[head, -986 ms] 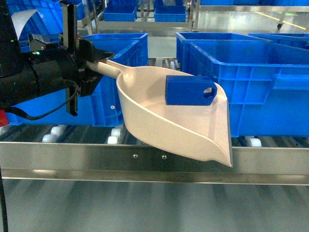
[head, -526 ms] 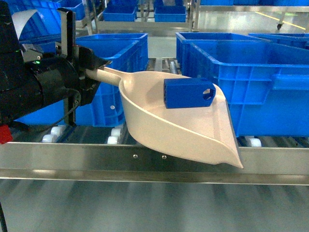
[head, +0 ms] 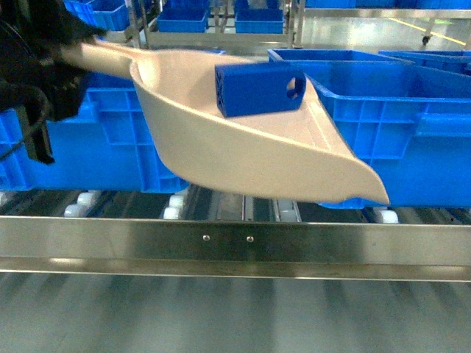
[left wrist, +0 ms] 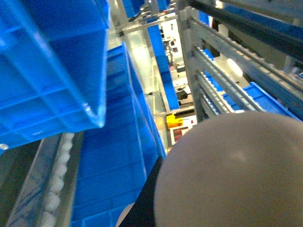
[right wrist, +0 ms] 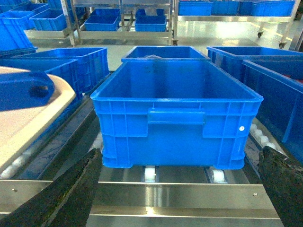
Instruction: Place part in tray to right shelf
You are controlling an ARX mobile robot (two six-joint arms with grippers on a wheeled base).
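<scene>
We see the left hand (head: 70, 48) gripping the tray (head: 221, 147) by its handle, the part (head: 257, 88) inside, above the right shelf (head: 235, 239); a blue crate (head: 397, 125) blocks beyond. Our right hand (right wrist: 180, 198) hangs open.

The head camera looks forward and slightly down, close to the stainless steel rack with its shiny front rail (head: 235, 246), with the beige dustpan-shaped plastic scoop (head: 243, 151) filling mid-frame. The left wrist camera sits right beside the scoop's rounded underside (left wrist: 232, 175) and looks along tilted blue plastic crates (left wrist: 52, 71). The right wrist camera faces the rack level and near, centred on one large blue crate (right wrist: 176, 113); it shares the rail, crates and scoop edge (right wrist: 33, 113) with the head view.
</scene>
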